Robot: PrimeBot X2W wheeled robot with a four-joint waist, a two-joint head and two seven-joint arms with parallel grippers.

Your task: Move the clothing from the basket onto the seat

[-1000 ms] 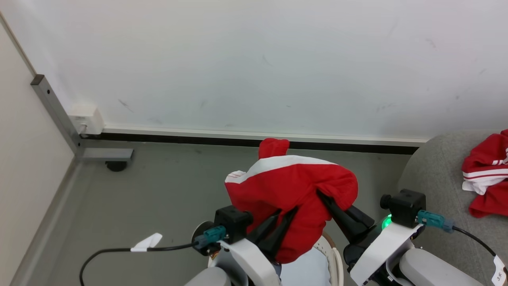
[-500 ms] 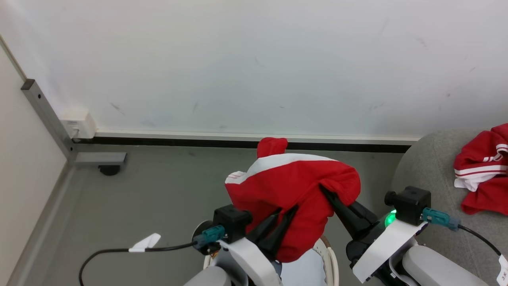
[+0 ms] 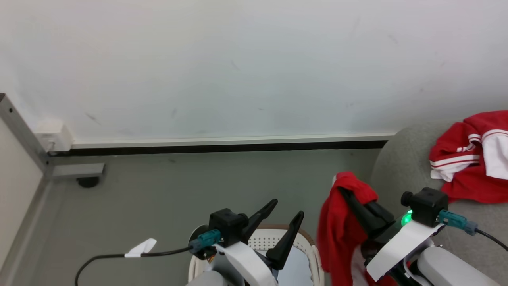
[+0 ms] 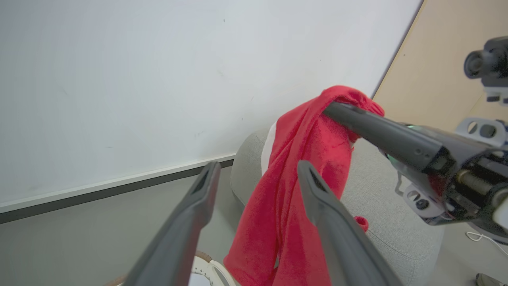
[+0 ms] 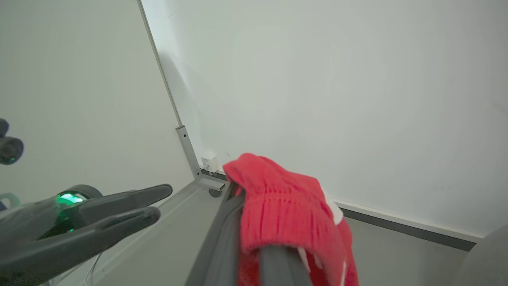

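Red fabric: held garment [image 3: 337, 226] hangs clamped in right gripper [image 3: 344, 191], between basket [image 3: 315, 254] rim and seat [image 3: 401, 171] edge. Left gripper [image 3: 288, 207] jaws apart above basket. Second garment [image 3: 464, 167] lies on seat. Open floor [image 3: 198, 178] ahead, up to the wall.

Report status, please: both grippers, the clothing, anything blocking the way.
Left gripper open, empty, above basket. Right gripper shut on red garment, hanging beside seat. Another garment lies on seat. No obstacle seen between.

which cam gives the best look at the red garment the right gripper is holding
Left wrist view: most of the red garment shows, hanging from the right gripper. Head view has it partly behind that arm; right wrist view gets its bunched top up close.
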